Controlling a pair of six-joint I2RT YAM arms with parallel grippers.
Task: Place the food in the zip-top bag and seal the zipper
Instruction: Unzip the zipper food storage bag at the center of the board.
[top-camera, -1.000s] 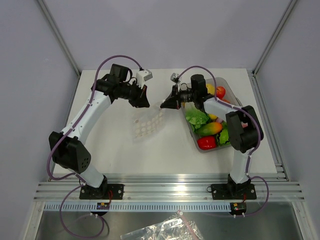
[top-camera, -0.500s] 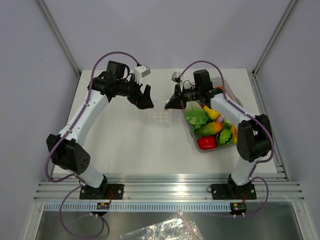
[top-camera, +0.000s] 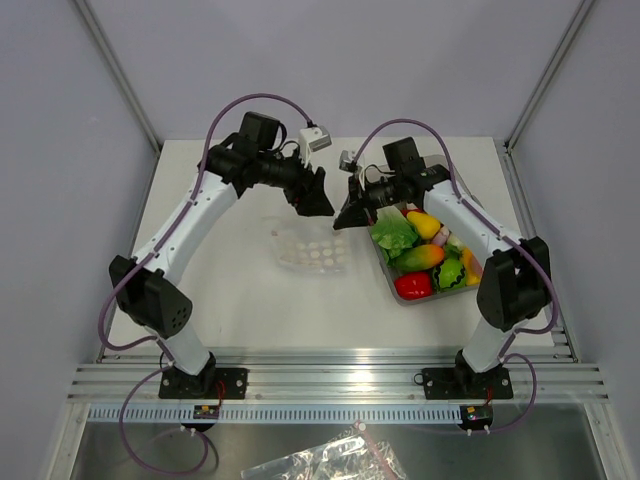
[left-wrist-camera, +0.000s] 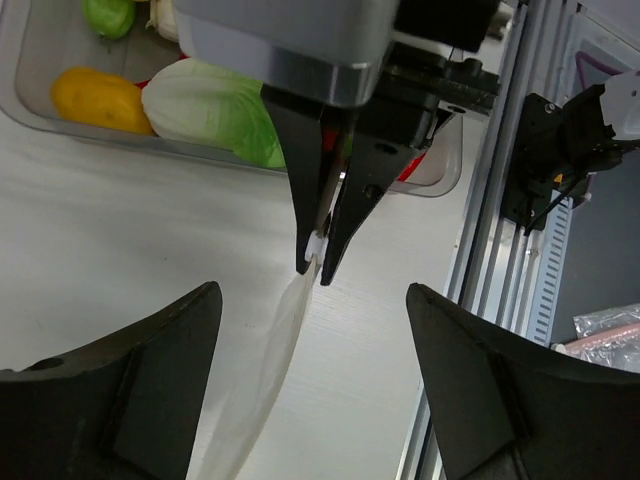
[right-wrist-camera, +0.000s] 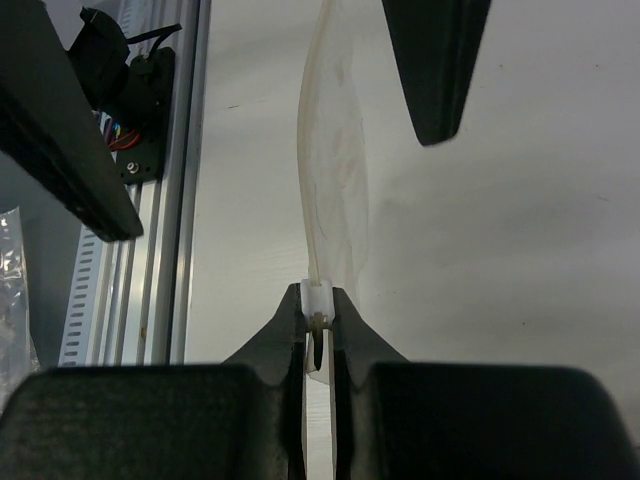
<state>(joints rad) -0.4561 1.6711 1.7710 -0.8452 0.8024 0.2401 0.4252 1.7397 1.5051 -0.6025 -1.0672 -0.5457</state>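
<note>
You have one grey tray (left-wrist-camera: 435, 165). In the tray you can count:

- one green lettuce (top-camera: 393, 235)
- one yellow piece (top-camera: 424, 222)
- one long orange and green piece (top-camera: 418, 257)
- one red pepper (top-camera: 413, 285)
- one dark green piece (top-camera: 450, 272)
- one small orange piece (top-camera: 468, 265)

One small pink and white piece sits between them.

Left of the tray there is one zip-top bag (top-camera: 312, 250).

You have two arms: the left arm (top-camera: 190, 225), left of the tray, and the right arm (top-camera: 470, 225), over the tray.

You have two grippers, the left gripper (top-camera: 318, 200) and the right gripper (top-camera: 343, 218), both just left of the tray.

Far in front of the tray lies one crumpled plastic bag (top-camera: 330, 462).
</note>
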